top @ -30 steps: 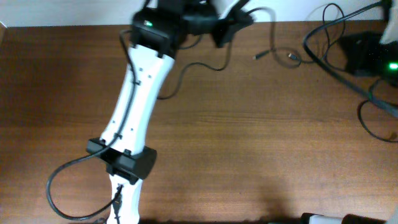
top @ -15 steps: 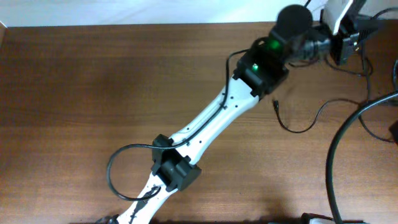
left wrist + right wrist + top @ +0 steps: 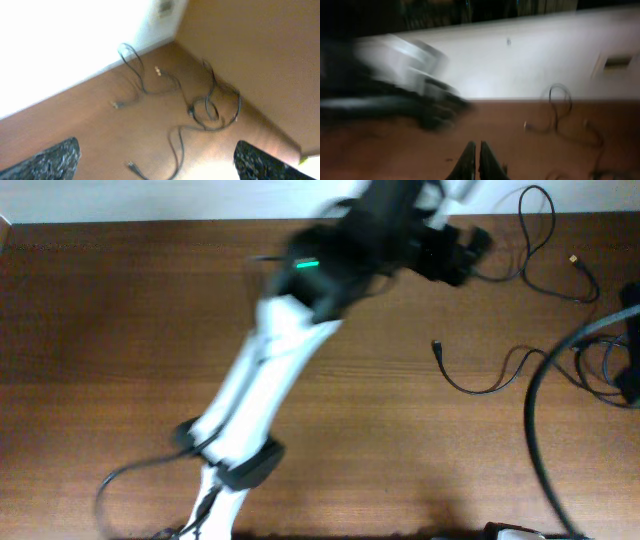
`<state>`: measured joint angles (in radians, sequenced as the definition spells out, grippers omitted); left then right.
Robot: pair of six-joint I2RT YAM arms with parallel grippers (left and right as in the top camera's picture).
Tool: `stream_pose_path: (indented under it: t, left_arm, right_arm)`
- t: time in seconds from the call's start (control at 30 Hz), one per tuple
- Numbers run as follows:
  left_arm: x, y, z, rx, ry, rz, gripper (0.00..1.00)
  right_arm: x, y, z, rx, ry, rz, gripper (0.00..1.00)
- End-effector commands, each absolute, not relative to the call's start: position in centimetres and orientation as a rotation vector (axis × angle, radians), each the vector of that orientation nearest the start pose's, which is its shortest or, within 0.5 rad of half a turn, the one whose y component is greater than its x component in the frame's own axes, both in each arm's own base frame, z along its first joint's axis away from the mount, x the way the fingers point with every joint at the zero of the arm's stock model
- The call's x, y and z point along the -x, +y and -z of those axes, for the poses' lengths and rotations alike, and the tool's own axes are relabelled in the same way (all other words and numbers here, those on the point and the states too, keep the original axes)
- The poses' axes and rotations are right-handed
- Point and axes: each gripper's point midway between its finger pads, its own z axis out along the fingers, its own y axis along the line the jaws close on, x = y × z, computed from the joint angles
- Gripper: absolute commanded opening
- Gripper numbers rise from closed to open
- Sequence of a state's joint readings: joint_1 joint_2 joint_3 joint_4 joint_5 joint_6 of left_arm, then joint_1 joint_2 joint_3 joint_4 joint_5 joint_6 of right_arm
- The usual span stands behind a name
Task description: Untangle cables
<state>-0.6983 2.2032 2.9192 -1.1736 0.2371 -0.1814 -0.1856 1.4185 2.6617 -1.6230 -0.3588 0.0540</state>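
Thin black cables lie at the table's back right. One cable (image 3: 541,232) loops near the back edge and ends in a light plug (image 3: 575,258). A second cable (image 3: 478,386) with a dark plug (image 3: 437,347) curves across the wood. In the left wrist view the cables form a loose tangle (image 3: 214,109), and a plug end (image 3: 131,165) lies between the fingers. My left gripper (image 3: 464,252) (image 3: 157,146) hangs open above the table, holding nothing. My right gripper (image 3: 478,151) is shut and empty, high over the wood.
A thick dark arm cable (image 3: 534,430) arcs along the right side of the table. The white wall (image 3: 520,65) stands right behind the table's back edge. My blurred left arm (image 3: 270,360) crosses the middle of the table.
My left arm has swung back from the far right corner towards the middle. Its jaws have opened, and the thin cable it carried now lies at the back right.
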Motion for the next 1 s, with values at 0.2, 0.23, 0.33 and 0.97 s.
stream_pose_path:
  t: [0.2, 0.23, 0.33, 0.97]
  left_arm:
    - [-33.3, -25.3, -48.8, -0.586, 1.978, 0.443, 0.99]
    - [-33.9, -24.5, -48.8, -0.565, 1.973, 0.371, 0.99]
    - [-35.1, -23.0, -48.7, -0.497, 1.978, 0.258, 0.99]
    - [-34.7, -19.6, -46.1, -0.456, 2.096, 0.044, 0.99]
  right_arm:
    - [-41.9, -5.7, -38.0, -0.101, 2.403, -0.04, 0.04]
    - [-43.8, -4.2, -43.0, 0.156, 2.18, 0.02, 0.07]
    - [-42.7, 0.1, -57.2, 0.38, 1.636, 0.154, 0.34]
    - [-32.5, -16.0, -1.3, -1.638, 1.817, 0.036, 0.47]
